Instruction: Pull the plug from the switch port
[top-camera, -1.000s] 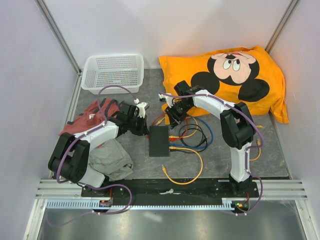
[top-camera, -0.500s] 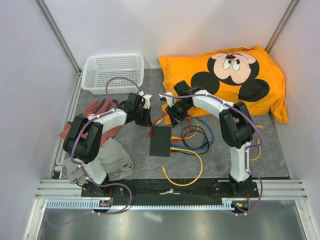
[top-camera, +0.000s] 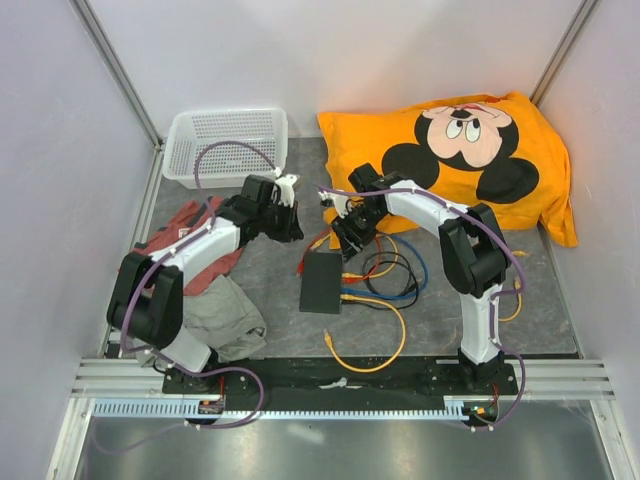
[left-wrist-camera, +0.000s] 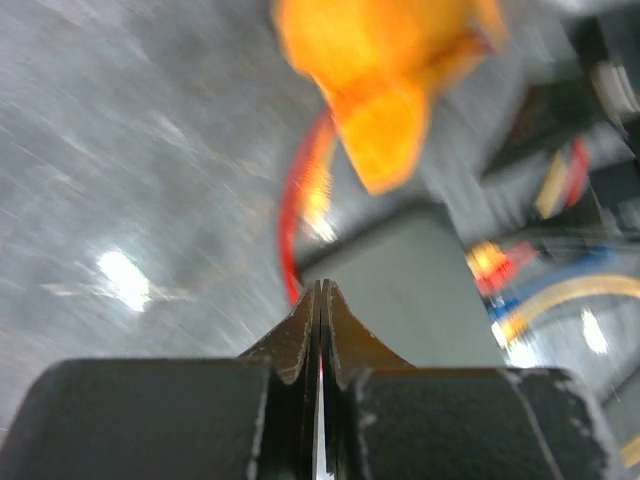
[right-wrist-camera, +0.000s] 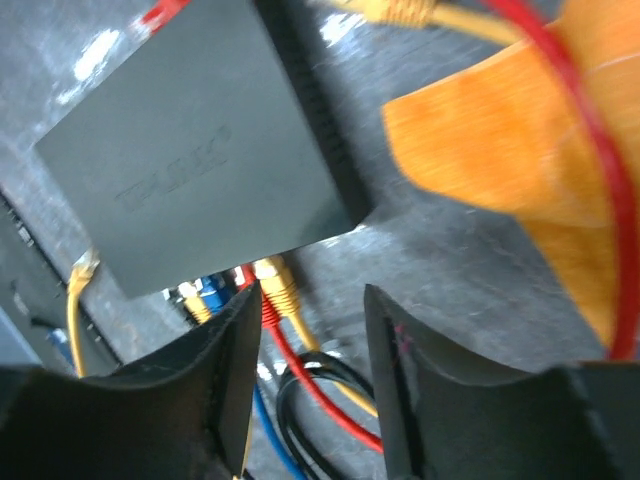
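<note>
Left fingers (left-wrist-camera: 298, 345), black and wedge-shaped, are pressed together and empty. Right fingers (right-wrist-camera: 400, 380), spread apart and empty, hover near a yellow plug (right-wrist-camera: 275, 285) seated in the flat, matte black switch (right-wrist-camera: 200, 150), which lies on the mottled grey worktop (left-wrist-camera: 120, 150).

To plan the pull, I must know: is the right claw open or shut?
Open. In the right wrist view the right claw's fingers stand apart; a yellow plug shows in the gap.
</note>
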